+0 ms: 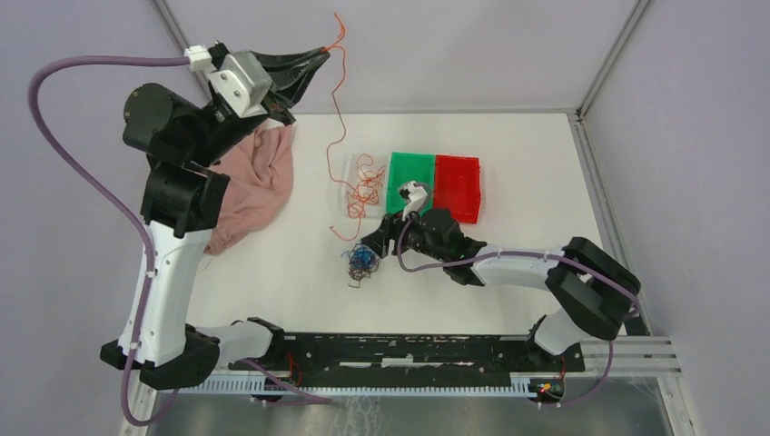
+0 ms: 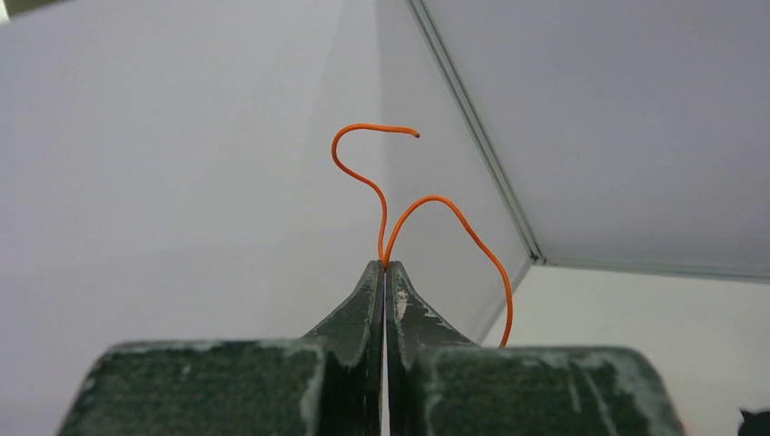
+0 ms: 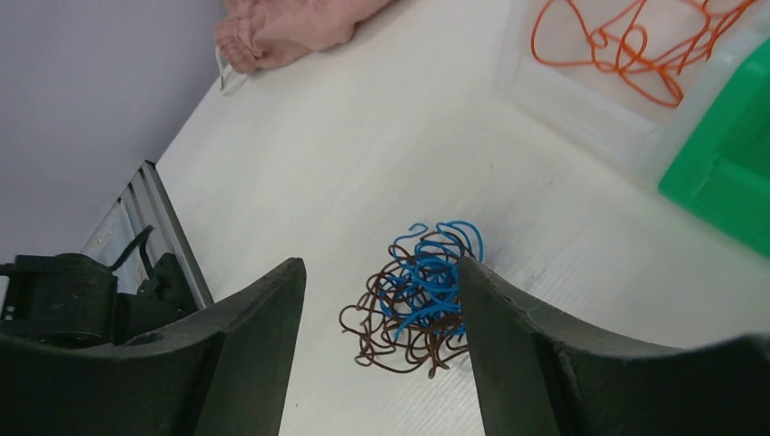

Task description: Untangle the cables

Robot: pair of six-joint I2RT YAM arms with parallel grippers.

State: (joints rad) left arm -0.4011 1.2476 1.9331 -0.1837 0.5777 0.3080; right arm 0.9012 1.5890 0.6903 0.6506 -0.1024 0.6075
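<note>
Step, judged: separating one orange cable (image 1: 338,109) | left gripper (image 2: 383,265) pinched it high above the table (image 1: 272,272) | right gripper (image 3: 380,272) spread over blue-brown tangle (image 3: 419,304) | next: probably lowering it into clear tray (image 1: 350,169).

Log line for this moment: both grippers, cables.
left gripper: shut on orange cable, held high | right gripper: open above blue-brown tangle | clear tray: more orange cables

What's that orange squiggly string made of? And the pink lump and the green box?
The orange wire is probably metal in a smooth plastic coat, since it holds its curls in the air. The pink lump looks like soft, matte cloth with folds. The green box looks like hard, glossy plastic with straight edges.
</note>
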